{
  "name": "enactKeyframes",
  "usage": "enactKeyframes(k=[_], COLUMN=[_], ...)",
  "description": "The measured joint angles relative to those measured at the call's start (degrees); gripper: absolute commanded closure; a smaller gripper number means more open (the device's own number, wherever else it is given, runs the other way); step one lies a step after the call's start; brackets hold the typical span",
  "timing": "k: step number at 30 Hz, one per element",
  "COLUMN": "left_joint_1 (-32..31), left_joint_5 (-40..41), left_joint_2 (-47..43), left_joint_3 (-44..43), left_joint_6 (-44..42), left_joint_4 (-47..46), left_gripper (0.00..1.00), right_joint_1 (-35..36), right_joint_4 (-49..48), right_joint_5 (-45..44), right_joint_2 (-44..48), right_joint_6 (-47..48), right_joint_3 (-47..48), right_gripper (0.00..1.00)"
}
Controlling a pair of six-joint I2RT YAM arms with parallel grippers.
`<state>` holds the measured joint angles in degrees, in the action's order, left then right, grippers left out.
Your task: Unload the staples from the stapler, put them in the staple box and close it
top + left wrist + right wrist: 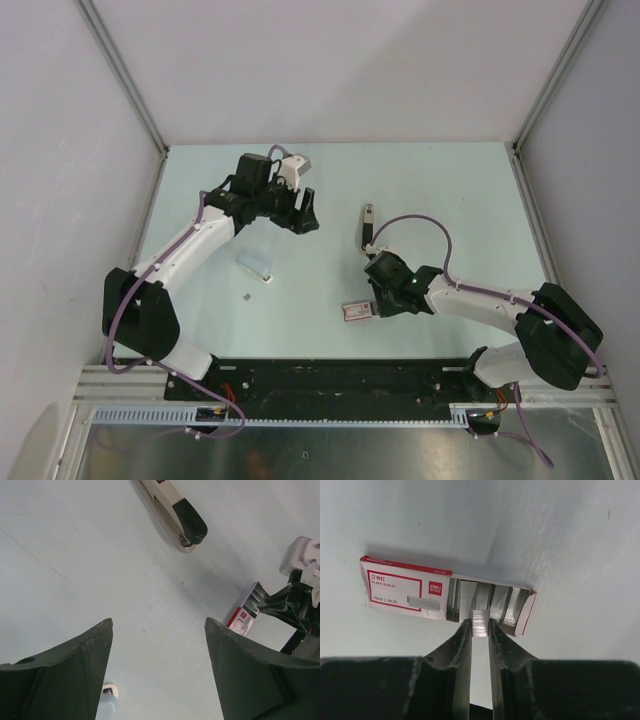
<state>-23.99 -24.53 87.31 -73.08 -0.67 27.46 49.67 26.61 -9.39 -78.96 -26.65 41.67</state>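
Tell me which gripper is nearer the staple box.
Right. The right gripper is at the open end of the staple box, pinching a staple strip; the left gripper hangs open, well away toward the far left.

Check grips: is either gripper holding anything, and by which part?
The right gripper pinches a short strip of staples by its two sides, at the staple box's open end. The left gripper is open and empty.

Red-and-white box (405, 587) open at one end, light-blue and white piece (254, 266), pale table (450, 200)
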Motion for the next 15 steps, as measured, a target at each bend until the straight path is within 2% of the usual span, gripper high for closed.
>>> enactKeyframes(k=[4, 9, 15], left_joint_1=[0.0, 0.0, 0.0], left_joint_5=[0.0, 0.0, 0.0], left_joint_2=[-0.1, -0.1, -0.1], left_joint_3=[0.0, 0.0, 0.0], left_joint_6=[0.0, 0.0, -0.4], left_joint_4=[0.0, 0.0, 0.0], left_gripper=[0.21, 0.21, 0.21], right_joint_1=[-0.1, -0.5, -1.4], right_joint_4=[-0.1, -0.3, -0.4], right_joint_5=[0.5, 1.2, 1.7], right_joint_2=[-0.1, -0.1, -0.1], right_joint_6=[0.3, 0.7, 0.9], right_joint_3=[0.0, 0.0, 0.0], right_gripper=[0.99, 0.89, 0.88])
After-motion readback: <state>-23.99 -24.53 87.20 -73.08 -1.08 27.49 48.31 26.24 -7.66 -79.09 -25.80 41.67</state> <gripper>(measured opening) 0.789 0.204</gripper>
